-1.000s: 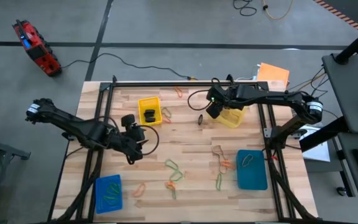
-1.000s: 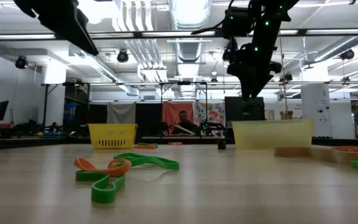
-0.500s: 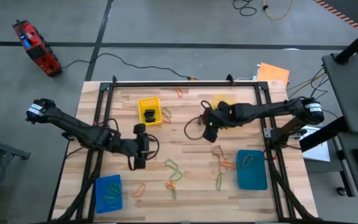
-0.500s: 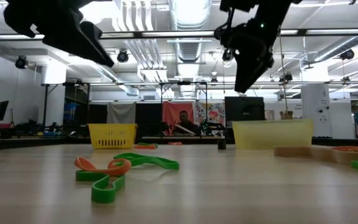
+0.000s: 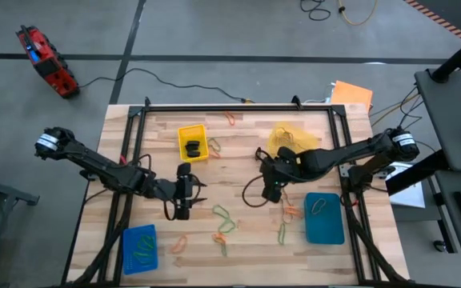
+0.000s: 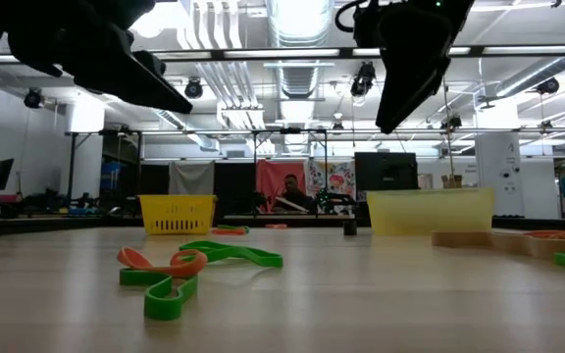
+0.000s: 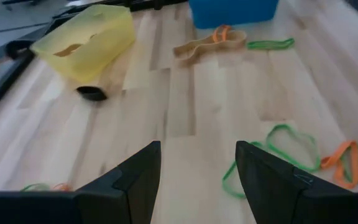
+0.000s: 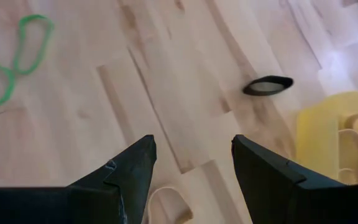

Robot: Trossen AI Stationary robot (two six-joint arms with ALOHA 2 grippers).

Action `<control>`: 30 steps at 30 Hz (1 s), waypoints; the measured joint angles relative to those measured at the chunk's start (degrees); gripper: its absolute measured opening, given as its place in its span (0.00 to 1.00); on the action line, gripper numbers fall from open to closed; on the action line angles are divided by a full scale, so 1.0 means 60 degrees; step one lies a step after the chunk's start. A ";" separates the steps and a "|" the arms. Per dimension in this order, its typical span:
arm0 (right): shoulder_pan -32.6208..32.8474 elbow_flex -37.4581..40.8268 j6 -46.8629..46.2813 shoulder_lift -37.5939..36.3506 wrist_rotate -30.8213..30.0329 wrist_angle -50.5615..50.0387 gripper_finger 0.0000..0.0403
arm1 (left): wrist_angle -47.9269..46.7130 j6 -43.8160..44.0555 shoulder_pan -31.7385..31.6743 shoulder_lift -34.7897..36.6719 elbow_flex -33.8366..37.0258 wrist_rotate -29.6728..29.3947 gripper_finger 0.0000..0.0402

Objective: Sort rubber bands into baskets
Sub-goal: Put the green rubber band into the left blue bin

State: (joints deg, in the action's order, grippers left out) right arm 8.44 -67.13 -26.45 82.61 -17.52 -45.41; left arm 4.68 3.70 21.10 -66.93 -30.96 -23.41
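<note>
My right claw (image 5: 270, 190) has just swung away from the pale yellow basket (image 5: 288, 138) near the far edge of the bench and come down toward the middle, fingers (image 8: 129, 167) spread wide with nothing between them. That reads to me as a drop-off done: tan loops sit inside that basket in my right wrist view, and I'm now heading for the next pick.

A black band (image 8: 266, 85) lies loose on the wood just beside the pale basket, and a tan band (image 5: 282, 194) with an orange one lies just ahead of my right claw, near the teal basket (image 5: 324, 217) at the near right.

My left claw (image 5: 184, 198) has slid in from the left, also toward the middle, jaws apart and empty. It hovers short of the green band (image 7: 278, 149) and the orange band (image 7: 344, 157) tangled near the near edge. The bright yellow basket (image 5: 192, 142) behind it holds something dark; the bright blue basket (image 5: 139, 248) at the near left corner has green loops in it.

So both claws are free and closing on the scattered bands, and plenty remain on the bench. I judge the sort well short of finished.
</note>
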 joint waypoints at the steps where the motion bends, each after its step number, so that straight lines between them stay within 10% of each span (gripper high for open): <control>1: 0.0072 0.0000 -0.0005 0.0000 0.0002 0.0033 0.51 | 0.0198 0.0000 0.0000 -0.0173 0.0000 0.0129 0.48; 30: 0.0511 0.0011 0.0006 -0.0004 -0.0081 0.0471 0.51 | 0.2248 -0.0033 -0.1005 -0.5049 -0.0659 0.2349 0.46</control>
State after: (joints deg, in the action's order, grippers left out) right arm 11.51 -67.07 -26.41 82.59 -18.00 -42.59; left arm 18.17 3.51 15.07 -97.23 -34.92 -9.31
